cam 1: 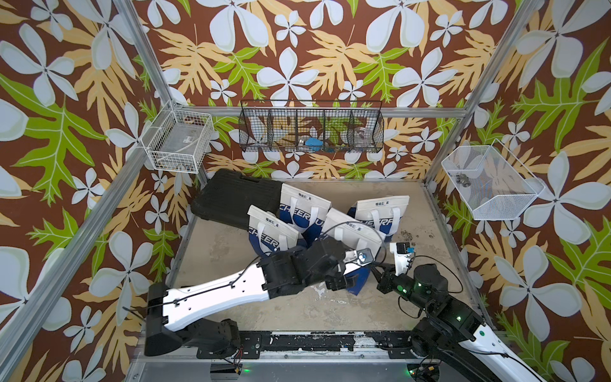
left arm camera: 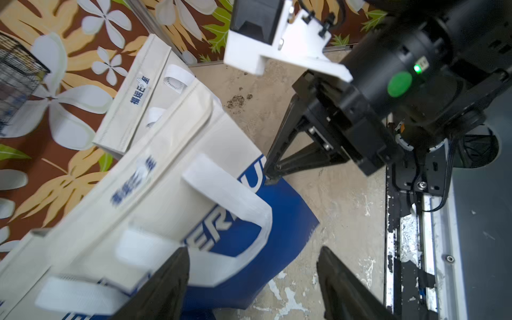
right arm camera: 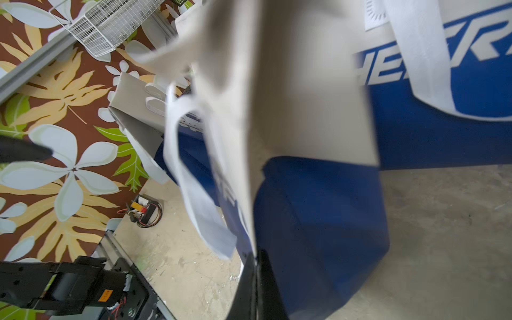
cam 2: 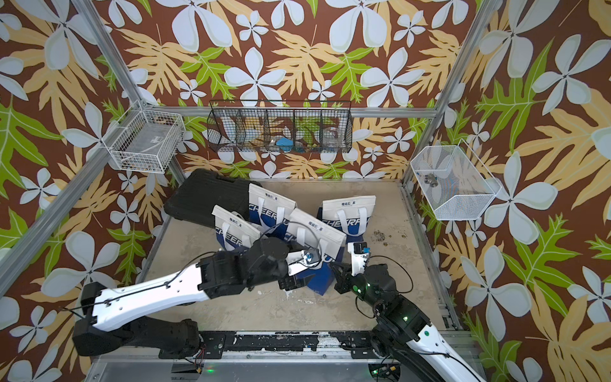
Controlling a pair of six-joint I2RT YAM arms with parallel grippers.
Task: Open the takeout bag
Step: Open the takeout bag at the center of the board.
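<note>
Near the middle of the stained beige tabletop [cam 1: 251,307]: cream-and-blue fabric takeout bag [cam 1: 352,231], tilted. At its right edge, right gripper [left arm camera: 270,180], clamped together on the fabric. Just left of its base, left gripper [left arm camera: 253,249], fingers apart, gripping nothing.

Nearest cream-and-blue fabric takeout bag [cam 1: 357,236] sits mid-table on the beige tabletop [cam 1: 264,307], with three similar bags [cam 1: 380,208] behind it. The flat black plastic case [cam 1: 231,195] lies back-left, with one bag seemingly leaning on it.
</note>
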